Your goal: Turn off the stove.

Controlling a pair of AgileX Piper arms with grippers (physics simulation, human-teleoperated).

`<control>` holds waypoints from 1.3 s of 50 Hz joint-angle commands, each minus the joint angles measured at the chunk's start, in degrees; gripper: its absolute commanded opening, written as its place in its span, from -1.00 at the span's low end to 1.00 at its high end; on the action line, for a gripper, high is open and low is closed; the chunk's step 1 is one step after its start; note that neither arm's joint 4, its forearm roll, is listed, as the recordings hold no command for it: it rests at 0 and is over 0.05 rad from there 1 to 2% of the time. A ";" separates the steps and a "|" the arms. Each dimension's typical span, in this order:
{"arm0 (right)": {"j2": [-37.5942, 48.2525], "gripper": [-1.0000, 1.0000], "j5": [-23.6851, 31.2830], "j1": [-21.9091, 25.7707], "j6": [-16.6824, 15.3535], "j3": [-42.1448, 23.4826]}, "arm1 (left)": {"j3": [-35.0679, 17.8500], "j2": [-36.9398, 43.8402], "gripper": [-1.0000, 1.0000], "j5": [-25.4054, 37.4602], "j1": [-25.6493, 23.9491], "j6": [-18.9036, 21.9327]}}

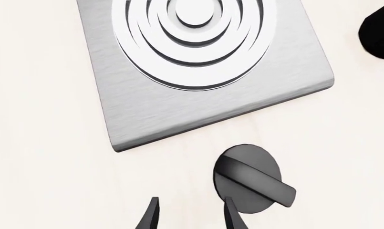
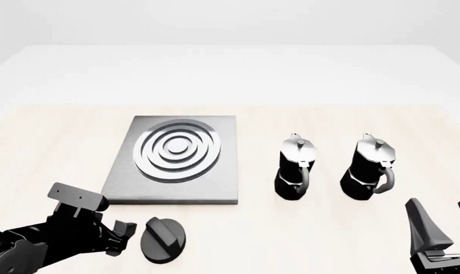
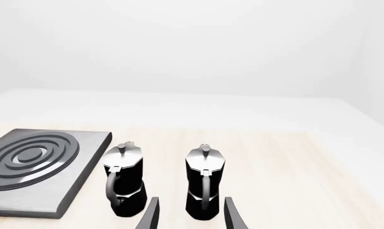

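The stove (image 2: 176, 162) is a flat grey metal slab with silver burner rings, lying left of the table's middle; it also fills the left wrist view as the stove (image 1: 198, 90). Its round black ridged knob (image 2: 163, 240) lies on the table just in front of the slab, seen too as the knob (image 1: 250, 177). My left gripper (image 2: 125, 235) is low over the table just left of the knob, open, not touching it; one of its fingertips (image 1: 231, 214) shows close beside the knob. My right gripper (image 2: 443, 220) stands open at the front right, holding nothing.
Two black-and-silver moka pots stand right of the stove: one (image 2: 295, 168) nearer it, the other (image 2: 369, 168) further right. In the right wrist view they are the pot (image 3: 123, 179) and the pot (image 3: 203, 181), close ahead of the fingers.
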 commanded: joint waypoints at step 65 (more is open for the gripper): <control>-0.07 1.00 0.03 0.39 0.29 0.00 | -6.71 11.21 1.00 -5.46 -1.32 4.41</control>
